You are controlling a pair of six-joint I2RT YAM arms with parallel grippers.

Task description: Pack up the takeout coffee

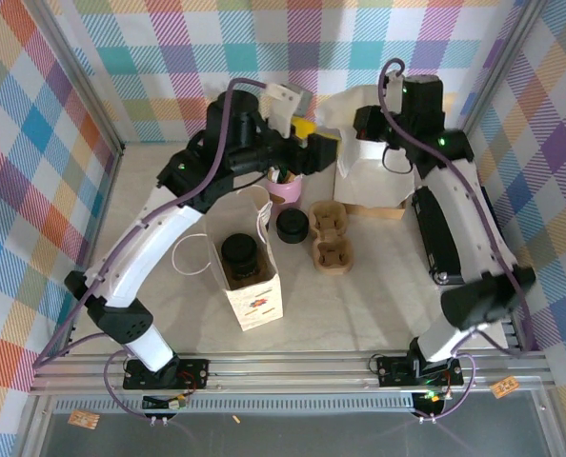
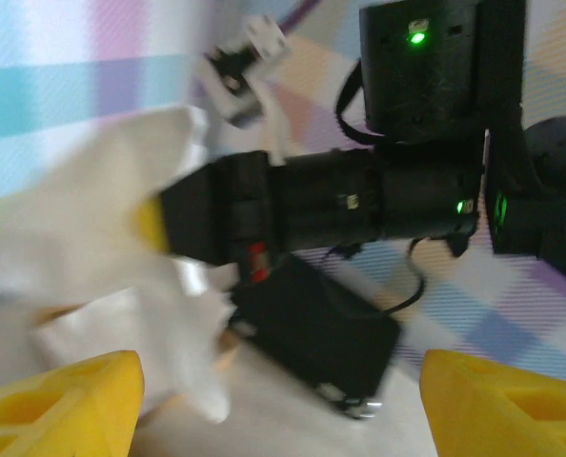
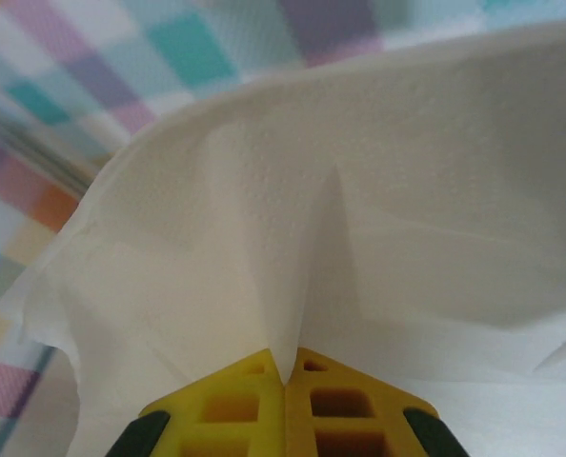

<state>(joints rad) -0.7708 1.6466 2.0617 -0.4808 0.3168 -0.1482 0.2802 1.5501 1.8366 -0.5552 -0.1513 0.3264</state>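
Observation:
The takeout coffee [image 1: 241, 252] shows its round black lid from above, standing inside an open white paper bag [image 1: 254, 303] at the table's middle left. My left gripper [image 1: 318, 139] hovers at the back centre, well beyond the bag. Its yellow fingers [image 2: 54, 405] are spread wide with nothing between them, so the left gripper [image 2: 283, 419] is open. My right gripper [image 1: 362, 126] is at the back right, facing the left one. The right gripper [image 3: 288, 373] is shut on a fold of a white paper napkin [image 3: 359, 209], which the left wrist view also shows as a blurred napkin [image 2: 92, 200].
A loose black lid [image 1: 291, 226] and a brown cardboard cup carrier [image 1: 331, 236] lie right of the bag. A pink holder [image 1: 286, 190] stands behind the bag. A white paper pack [image 1: 373, 181] sits under the right gripper. A flat black box [image 2: 313, 331] lies to the right of it.

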